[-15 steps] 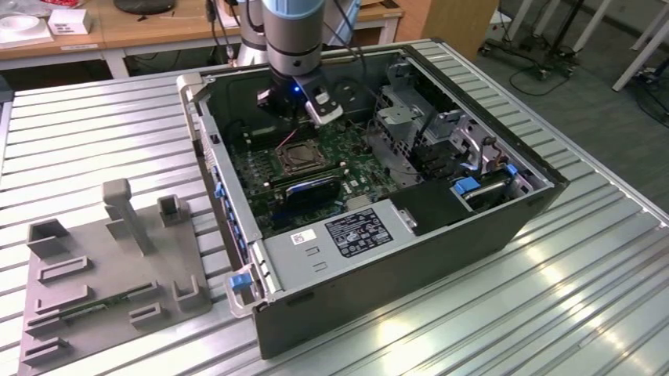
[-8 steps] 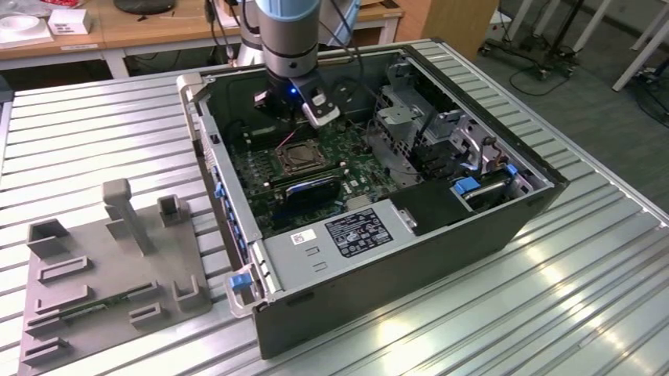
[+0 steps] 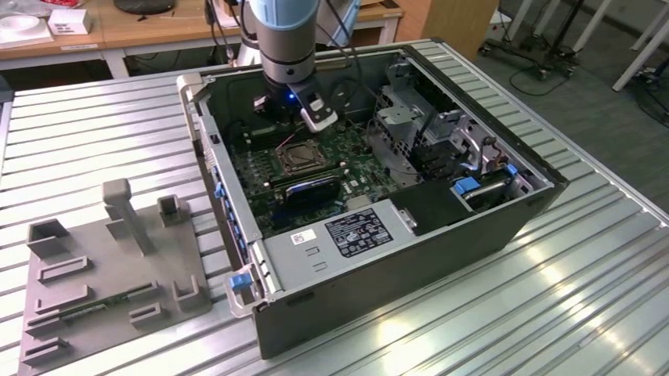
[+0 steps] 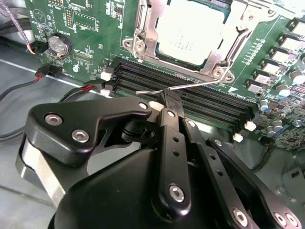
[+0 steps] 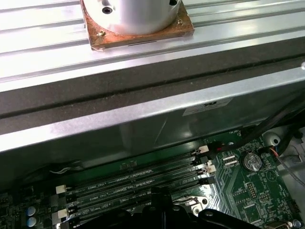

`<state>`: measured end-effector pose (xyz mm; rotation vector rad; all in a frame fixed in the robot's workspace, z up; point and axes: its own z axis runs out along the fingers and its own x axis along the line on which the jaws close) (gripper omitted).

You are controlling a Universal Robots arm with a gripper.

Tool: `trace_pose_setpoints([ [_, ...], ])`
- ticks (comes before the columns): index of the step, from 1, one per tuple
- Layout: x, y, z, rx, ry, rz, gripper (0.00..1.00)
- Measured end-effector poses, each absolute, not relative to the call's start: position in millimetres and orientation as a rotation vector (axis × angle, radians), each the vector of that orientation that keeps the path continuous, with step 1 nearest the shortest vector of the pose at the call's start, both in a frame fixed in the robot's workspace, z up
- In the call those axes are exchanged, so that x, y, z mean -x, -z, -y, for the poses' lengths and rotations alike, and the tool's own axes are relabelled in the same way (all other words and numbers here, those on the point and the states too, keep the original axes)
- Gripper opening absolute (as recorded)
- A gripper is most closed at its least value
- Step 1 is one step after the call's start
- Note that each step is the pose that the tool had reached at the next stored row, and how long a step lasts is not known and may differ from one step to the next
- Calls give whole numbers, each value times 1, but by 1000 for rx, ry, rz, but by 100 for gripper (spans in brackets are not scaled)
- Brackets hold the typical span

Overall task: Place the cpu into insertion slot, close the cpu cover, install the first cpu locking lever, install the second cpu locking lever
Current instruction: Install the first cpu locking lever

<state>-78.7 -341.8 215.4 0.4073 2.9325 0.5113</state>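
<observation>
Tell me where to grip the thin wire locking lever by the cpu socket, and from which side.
Likely best: take the locking lever on its straight stretch near the hooked free end, from above, across the rod. It is a thin wire running over the memory slots beside the cpu cover.

Even overhead room light falls across the ribbed metal surface (image 3: 585, 313) in the exterior view, drawing pale streaks of glare along its grooves, while the open computer case (image 3: 418, 258) leaves its motherboard (image 3: 313, 168) in dim shade. A small blue light (image 3: 288, 96) glows on the arm (image 3: 282, 31) above it. In the second wrist view the cpu (image 4: 190, 33) washes out to near white, and the black hand (image 4: 171, 98) carries soft highlights, its near bulk out of focus. In the first wrist view the surface gleams above a dark shadow band along the case wall (image 5: 143, 124).
</observation>
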Motion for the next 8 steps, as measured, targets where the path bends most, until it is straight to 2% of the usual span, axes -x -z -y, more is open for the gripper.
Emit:
trace_pose_setpoints([
  [8, 79, -209, 342, -406, -511, -2930, 11],
])
